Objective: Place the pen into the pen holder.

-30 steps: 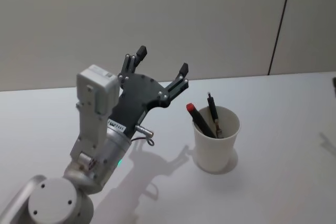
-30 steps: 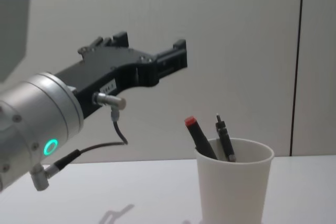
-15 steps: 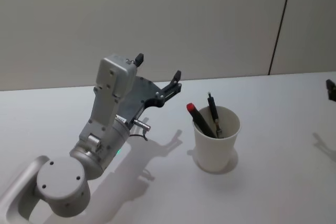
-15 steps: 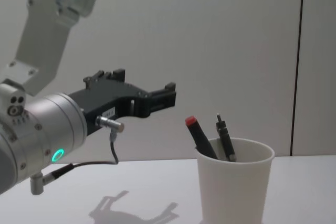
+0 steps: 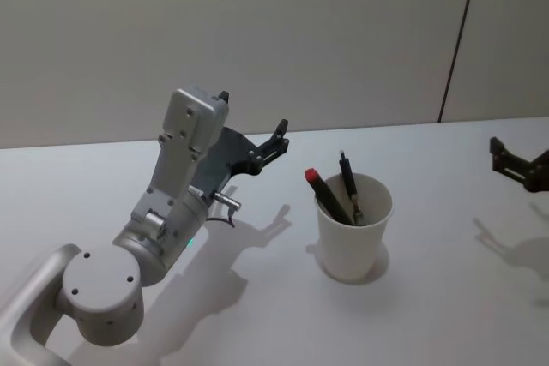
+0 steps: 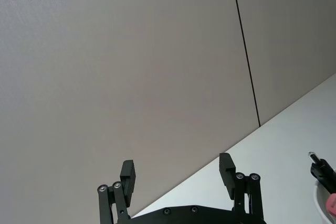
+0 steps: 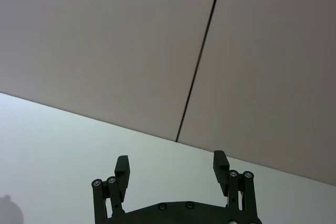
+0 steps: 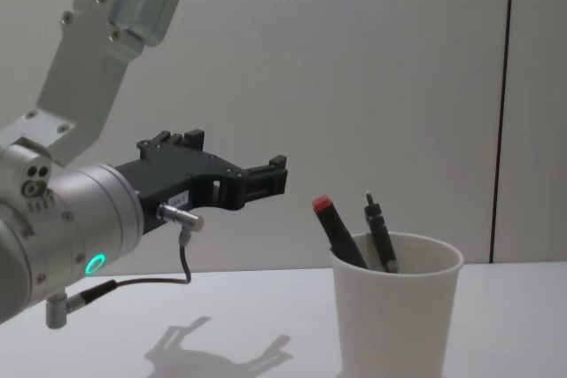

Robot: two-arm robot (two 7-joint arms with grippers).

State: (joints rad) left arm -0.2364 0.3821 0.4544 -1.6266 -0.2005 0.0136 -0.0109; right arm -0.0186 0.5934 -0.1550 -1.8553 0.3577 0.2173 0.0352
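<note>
Head view: left gripper [image 5: 250,126], jaws apart, has drawn back lower; right gripper [image 5: 515,163], likewise apart, has entered.

A plain white tabletop [image 5: 429,315] carries one thing: the pen holder [image 5: 352,231], a white paper cup tapered toward its base with a rolled rim. It stands upright on the tabletop toward the right of the middle in the head view, casting a soft shadow at its foot.
</note>
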